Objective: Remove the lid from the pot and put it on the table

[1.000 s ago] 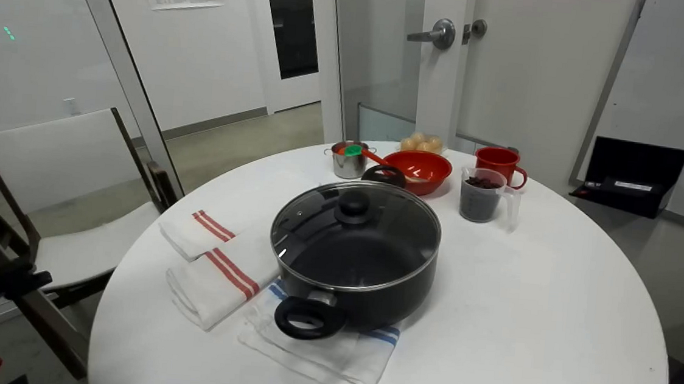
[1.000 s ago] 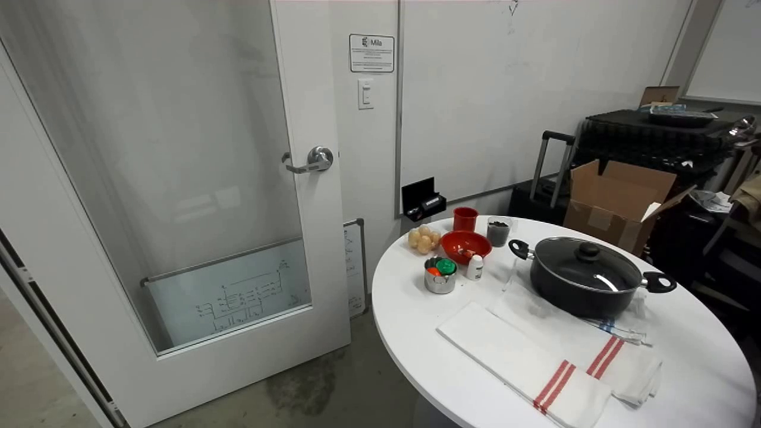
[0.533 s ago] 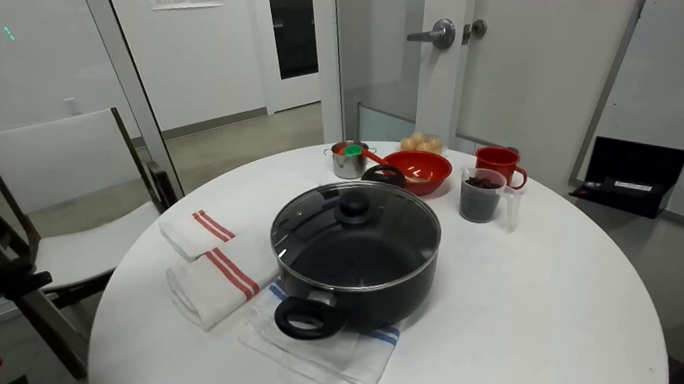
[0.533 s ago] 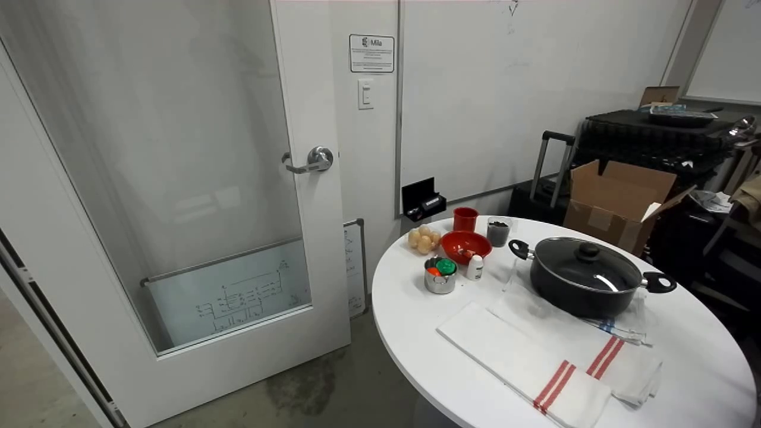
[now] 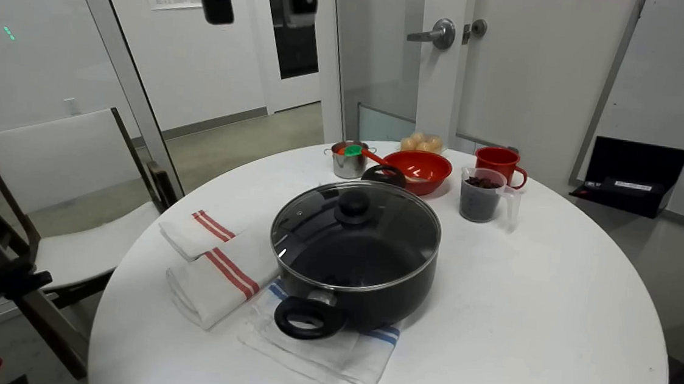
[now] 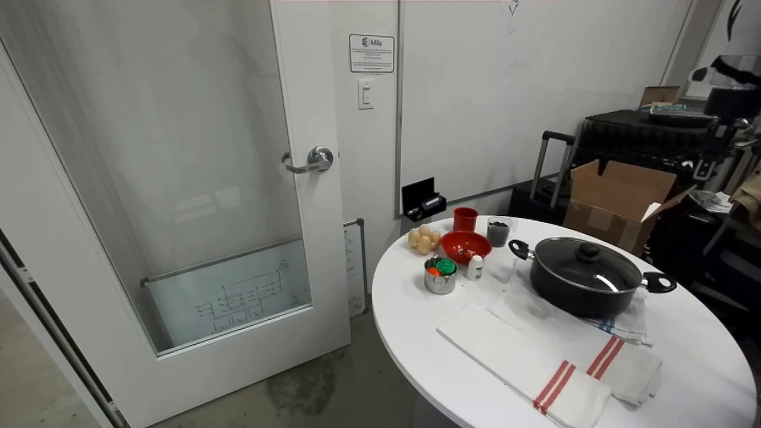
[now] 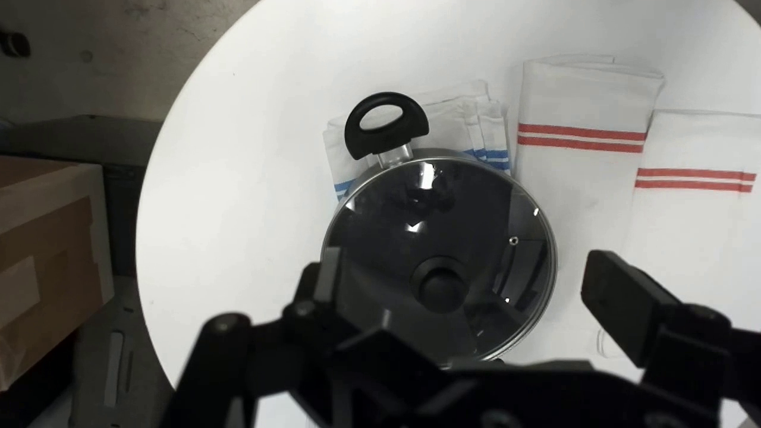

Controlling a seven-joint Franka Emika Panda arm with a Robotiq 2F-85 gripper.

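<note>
Presently, scanning left to right in an exterior view, I have red-striped towels point(image 5: 209, 291) on the table point(image 5: 526, 328); then my end effector point(image 5: 257, 12) up high, released and spread wide; next the pot point(image 5: 391, 306), partly over a blue-striped towel point(image 5: 322, 361), with the lid point(image 5: 355, 237) seated on top; then a red bowl point(image 5: 432, 170) and a measuring cup point(image 5: 479, 204).

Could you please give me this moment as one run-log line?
claw: open, empty, clear of lid; lid: on pot; pot: on table, partly over blue-striped towel; lid removal: not yet done
</note>
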